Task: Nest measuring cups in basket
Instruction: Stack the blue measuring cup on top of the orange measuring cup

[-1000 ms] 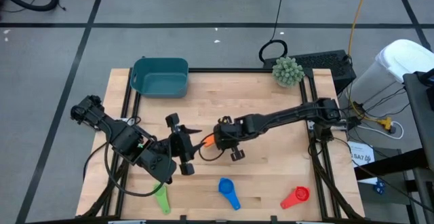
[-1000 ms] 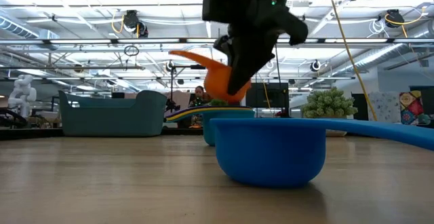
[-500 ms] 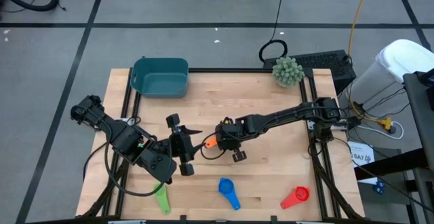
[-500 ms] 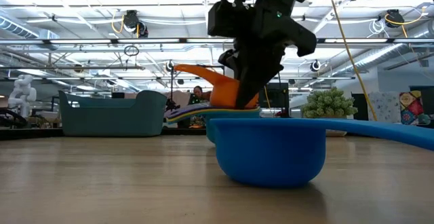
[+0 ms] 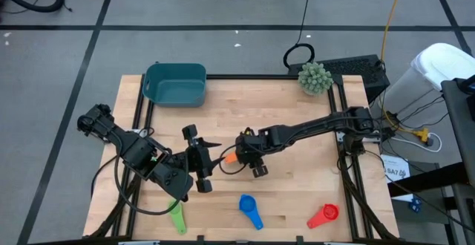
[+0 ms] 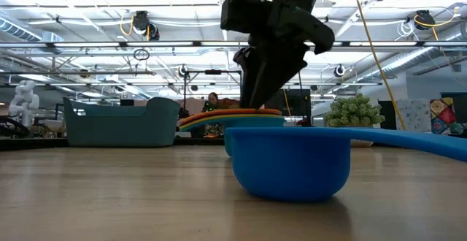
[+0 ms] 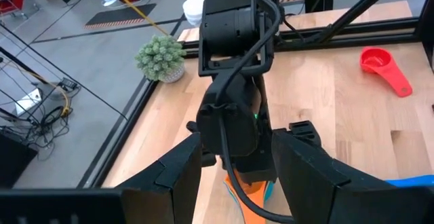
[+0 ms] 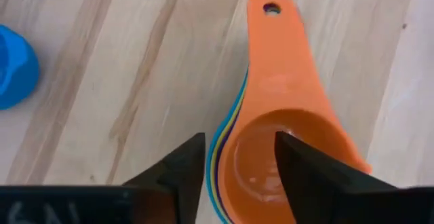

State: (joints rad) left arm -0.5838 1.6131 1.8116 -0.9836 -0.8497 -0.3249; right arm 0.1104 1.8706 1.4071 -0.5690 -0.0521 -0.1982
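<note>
A stack of nested measuring cups stands on the table's middle, an orange cup on top, its handle lying over the others' handles. My right gripper is open just above it, one finger over the orange bowl, the other outside the stack's wall. My left gripper hovers open to the stack's left, and its fingers touch nothing. Loose blue, green and red cups lie near the front edge. The teal basket stands at the far left.
A spiky green ball plant stands at the far right corner. Black frame rails run along the table's left and right sides. Bare wood lies between the stack and the basket. The blue cup fills the foreground of the low view.
My right gripper has gone down with the orange cup, which was tilted with its handle up and toward the table's left. The cup now sits level in the stack, and the fingers have spread and let it go. My left gripper has kept still.
</note>
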